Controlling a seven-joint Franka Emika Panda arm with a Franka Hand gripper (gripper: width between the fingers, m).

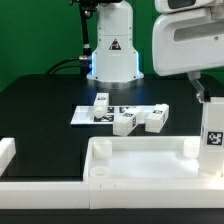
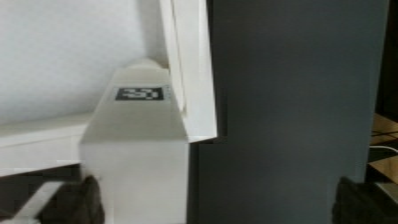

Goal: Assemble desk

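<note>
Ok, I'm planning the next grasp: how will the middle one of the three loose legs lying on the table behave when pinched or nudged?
The leg looks like moulded plastic, so it is probably stiff and light for its size. It lies on a flat side and is square, so a nudge should slide it on the table rather than roll it. Its smooth faces might slip in a loose pinch.

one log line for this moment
gripper: open | white square plastic tagged leg: upright at corner of white rimmed plastic tabletop | three other legs: loose
</note>
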